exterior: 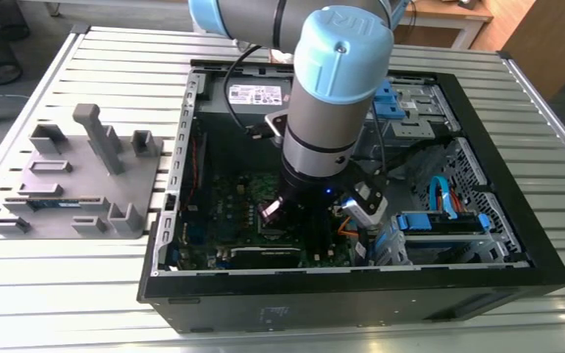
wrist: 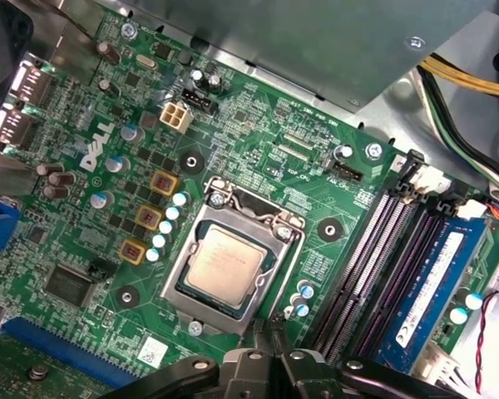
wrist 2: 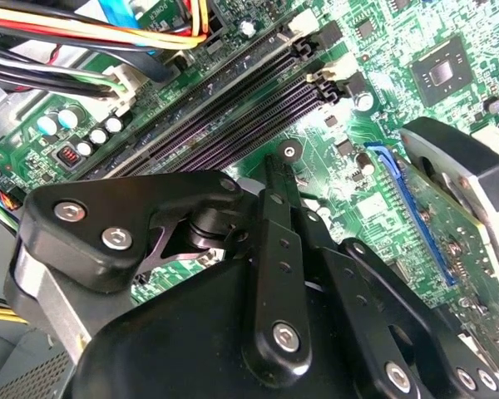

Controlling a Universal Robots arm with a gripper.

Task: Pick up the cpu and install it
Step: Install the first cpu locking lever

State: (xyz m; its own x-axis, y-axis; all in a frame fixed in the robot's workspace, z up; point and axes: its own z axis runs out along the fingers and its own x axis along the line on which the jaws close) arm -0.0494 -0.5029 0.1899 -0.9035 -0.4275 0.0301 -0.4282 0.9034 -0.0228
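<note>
The cpu, a small square chip with a silver-grey top, lies flat in its socket on the green motherboard. A metal frame surrounds it. My gripper hovers just beside the socket's edge, its fingers drawn together with nothing between them. In the second wrist view the black gripper points down at the board near the memory slots. In the exterior view the arm reaches down into the open computer case.
Dark memory slots and a blue memory stick run close beside the socket. Cable bundles lie near the board's edge. A grey fixture plate with upright holders sits on the slatted table at the exterior view's left.
</note>
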